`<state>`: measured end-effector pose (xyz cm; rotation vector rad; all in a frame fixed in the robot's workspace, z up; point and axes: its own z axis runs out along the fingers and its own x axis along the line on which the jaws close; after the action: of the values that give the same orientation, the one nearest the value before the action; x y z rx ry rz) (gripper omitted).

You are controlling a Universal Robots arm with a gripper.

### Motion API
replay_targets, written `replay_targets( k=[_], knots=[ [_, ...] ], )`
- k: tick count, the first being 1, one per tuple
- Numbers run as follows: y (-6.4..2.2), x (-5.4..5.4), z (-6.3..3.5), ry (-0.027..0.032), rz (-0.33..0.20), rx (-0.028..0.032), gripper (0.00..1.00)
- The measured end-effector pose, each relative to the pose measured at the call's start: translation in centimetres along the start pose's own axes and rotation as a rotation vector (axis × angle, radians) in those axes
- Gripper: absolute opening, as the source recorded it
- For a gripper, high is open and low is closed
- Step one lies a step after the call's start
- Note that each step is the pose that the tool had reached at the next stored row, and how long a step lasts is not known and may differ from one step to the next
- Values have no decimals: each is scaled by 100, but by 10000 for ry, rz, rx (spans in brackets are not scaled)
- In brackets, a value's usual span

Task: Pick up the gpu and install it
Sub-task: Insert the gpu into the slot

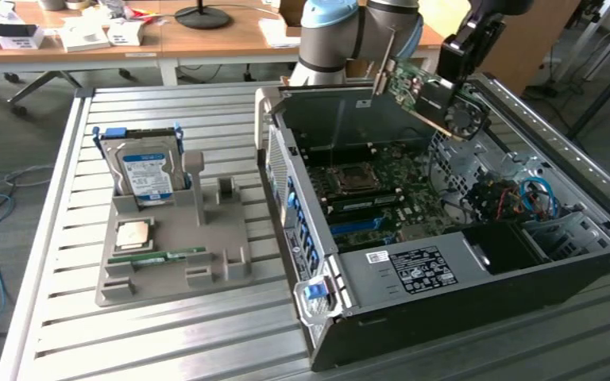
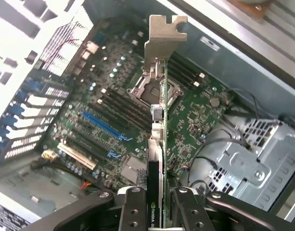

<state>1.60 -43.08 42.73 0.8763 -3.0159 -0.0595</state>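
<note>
- Wrist view looks along the gpu [image 2: 159,120] edge-on, with its bracket [image 2: 164,33] at the far end. The gripper [image 2: 159,211] is part-closed on the near end, one finger [image 2: 133,207] pressed to each face of the card.
- Exterior view shows the gpu [image 1: 432,99] hanging tilted in the gripper [image 1: 456,67]. It is above the back of the open case [image 1: 283,159] and well clear of the motherboard [image 1: 374,186].
- Bad angle: seen from the wrist, the card's edge runs across the line of the blue slot [image 2: 102,126], not along it. Lowered like that, the contacts would likely land on the board [image 2: 104,96] beside the slot and scrape parts.
- Tilt: with the card slanted, one corner would probably meet the slot first and jam or bend.
- Bracket snag: the bracket leads the card and sits near the case's rear wall. It could catch on the rim or the metal there and twist the card.
- Slip: the grip is on one end of a thin, smooth card, so a push against resistance may pivot it between the fingers or pull it loose.
- Drop: the socket [image 2: 138,89] lies under the card in the wrist view, and a fall there could do damage.
- Cables [image 1: 527,194] lie well to the side and look a small risk.
</note>
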Motion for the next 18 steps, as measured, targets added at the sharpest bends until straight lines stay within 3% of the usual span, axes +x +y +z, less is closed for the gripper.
replay_targets(
  k=[18],
  knots=[
    [-1,0,24,125,-3272,-23,26]
  ],
)
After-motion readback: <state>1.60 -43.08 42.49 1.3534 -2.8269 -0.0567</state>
